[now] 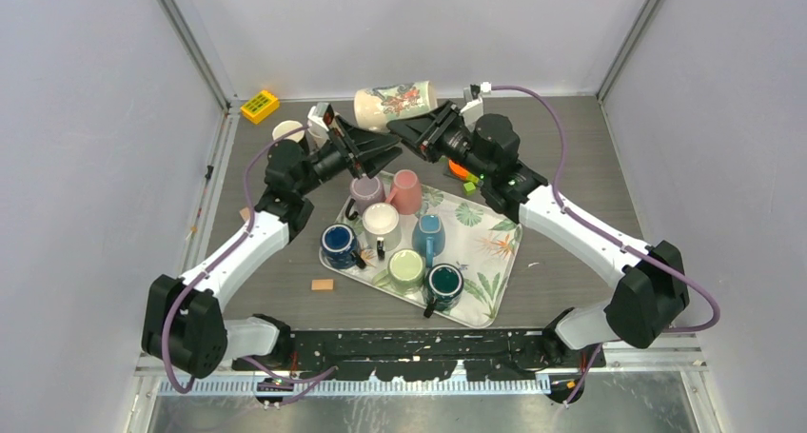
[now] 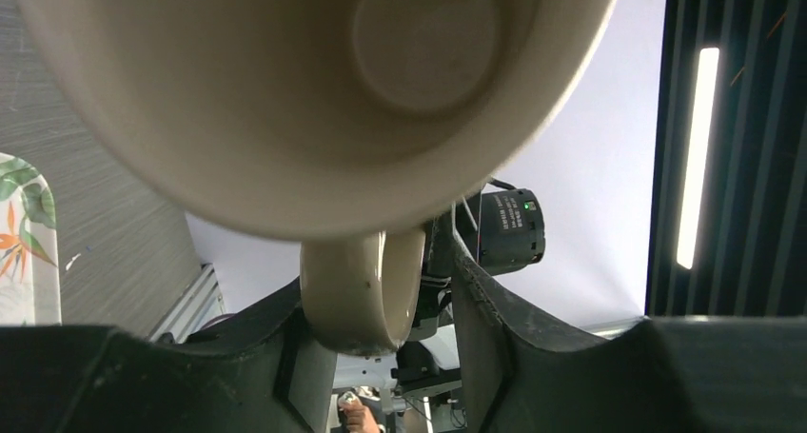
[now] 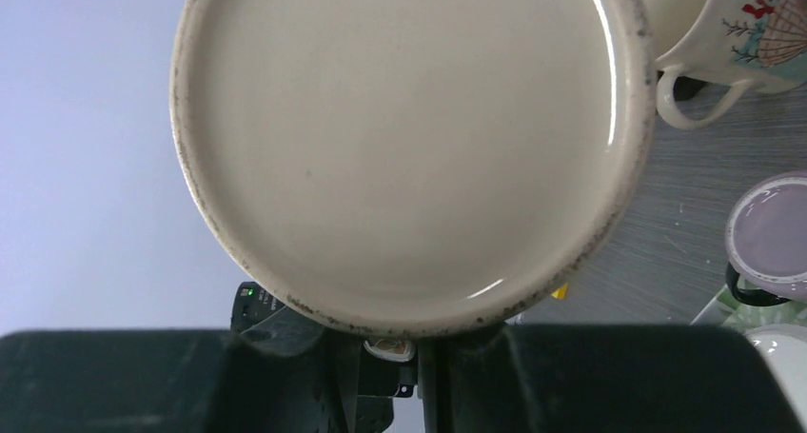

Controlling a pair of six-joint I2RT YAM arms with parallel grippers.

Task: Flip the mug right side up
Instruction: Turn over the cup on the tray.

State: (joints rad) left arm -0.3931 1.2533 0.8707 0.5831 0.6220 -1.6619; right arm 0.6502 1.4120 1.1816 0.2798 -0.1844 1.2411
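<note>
Mug (image 1: 398, 101) sideways, axis level: mouth faces our left claw (image 1: 388, 148), spread loosely round the handle (image 2: 363, 295); right claw's (image 1: 405, 134) grip we cannot tell.

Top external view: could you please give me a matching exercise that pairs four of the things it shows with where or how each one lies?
Things:
1. patterned mug
2. yellow block
3. pink mug
4. dark teal mug

Places or states:
A. at the near corner of the tray, opening down
B. on its side, mouth toward the left
C. at the tray's far edge
D. at the far left corner of the table

Pairs: 1-B, 2-D, 3-C, 4-A.
</note>
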